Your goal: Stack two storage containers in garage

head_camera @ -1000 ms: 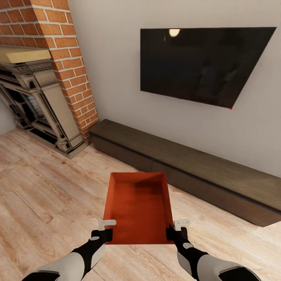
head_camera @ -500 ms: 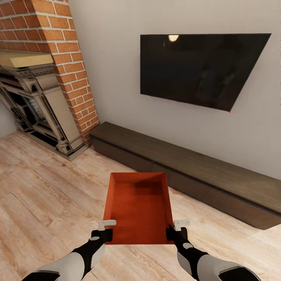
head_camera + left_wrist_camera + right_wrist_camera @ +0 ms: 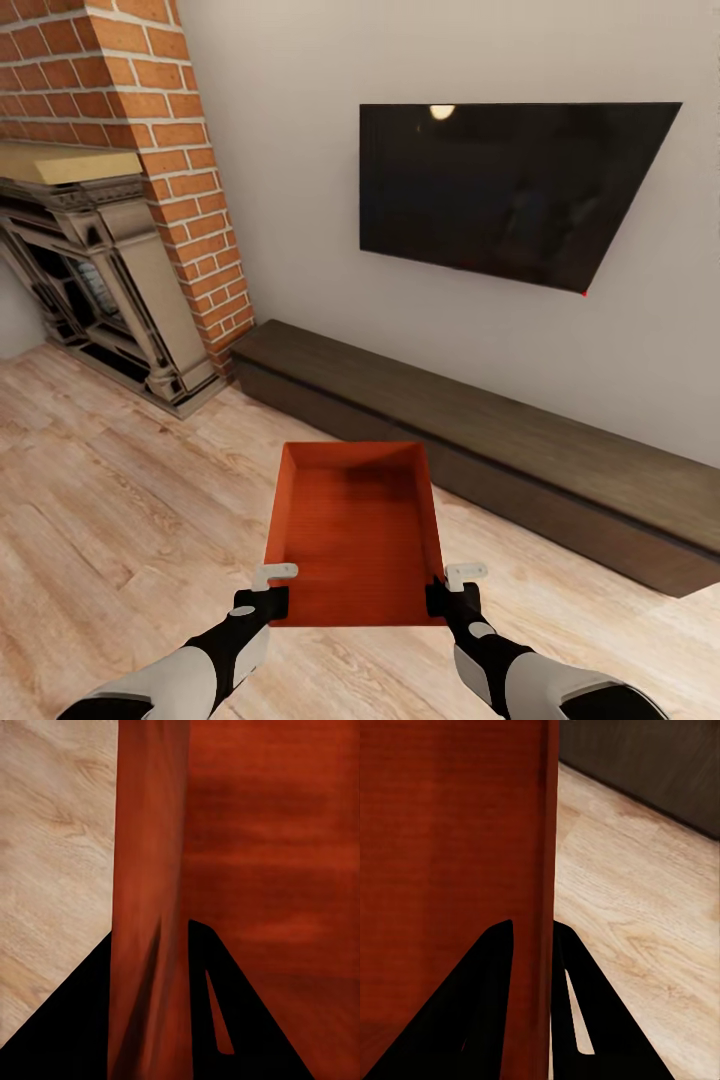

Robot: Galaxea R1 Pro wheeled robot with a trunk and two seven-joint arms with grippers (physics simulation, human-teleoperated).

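An orange-red storage container [image 3: 355,530] with no lid hangs in front of me above the light wood floor, carried between both arms. My left gripper [image 3: 268,596] is shut on its near left wall, and my right gripper [image 3: 447,597] is shut on its near right wall. In the left wrist view the thin container wall [image 3: 150,900] runs between the two dark fingers. The right wrist view has the other wall [image 3: 534,870] pinched the same way. The container is empty inside.
A long dark low cabinet [image 3: 480,440] runs along the white wall ahead, with a black television [image 3: 510,190] mounted above it. A brick chimney and dark ornate fireplace [image 3: 100,290] stand at the left. Light wood plank floor [image 3: 120,520] lies around me.
The whole picture has shifted: the wall, television and fireplace sit slightly lower and further back, so the camera has moved. The container and both grippers hold the same place in view.
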